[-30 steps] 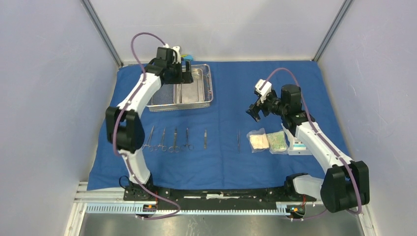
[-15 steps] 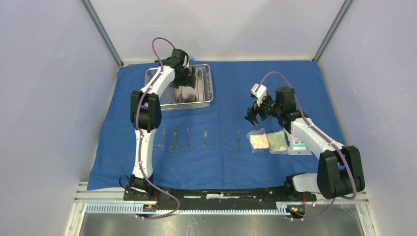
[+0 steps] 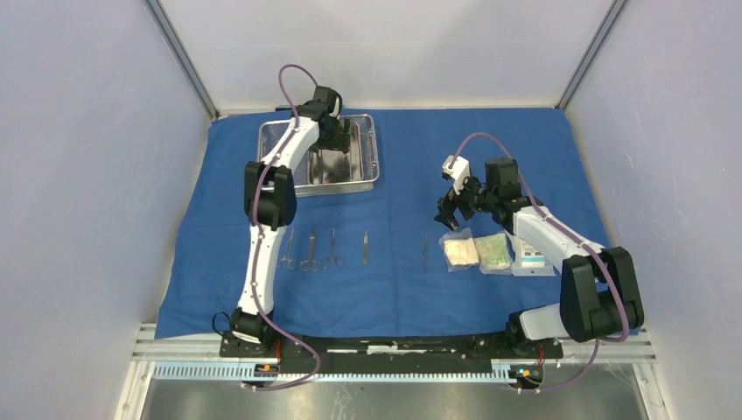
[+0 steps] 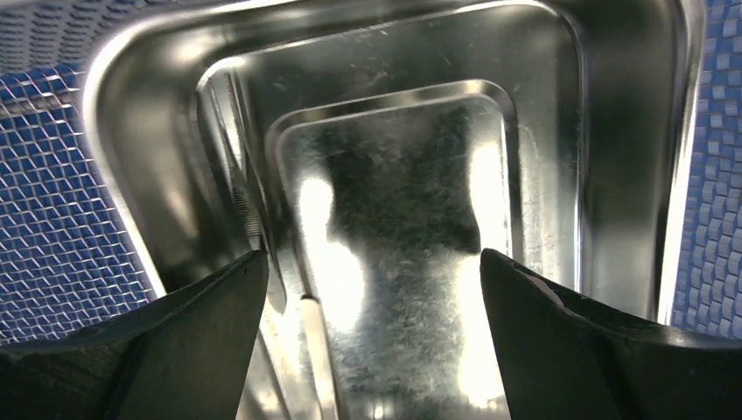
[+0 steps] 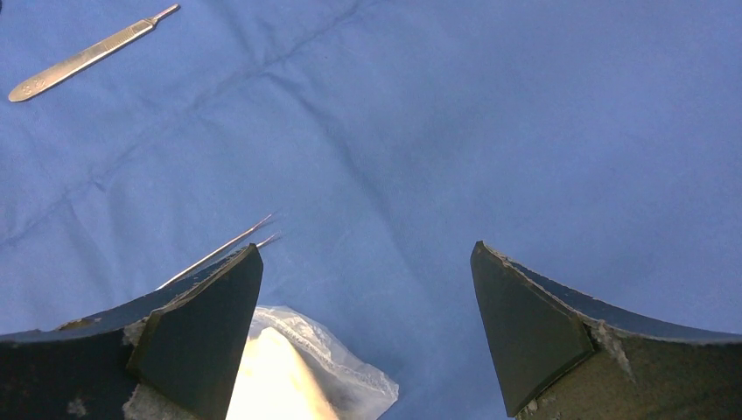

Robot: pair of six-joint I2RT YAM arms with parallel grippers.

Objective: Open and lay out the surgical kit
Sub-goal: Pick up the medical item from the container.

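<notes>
At the far left corner of the cloth [image 3: 411,289] the steel pan [image 4: 542,131] sits inside the mesh tray [image 3: 372,166], with the left gripper [image 4: 372,258] spread open over it. The right gripper [image 5: 365,248], also open, hangs above a packet [image 3: 459,252].

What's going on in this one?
The blue cloth is spread flat, with instruments in a row and packets to their right. The left hand, open, hovers over the steel pan sitting in the mesh tray. The right hand, open and empty, hangs above the cloth near the packets.
</notes>
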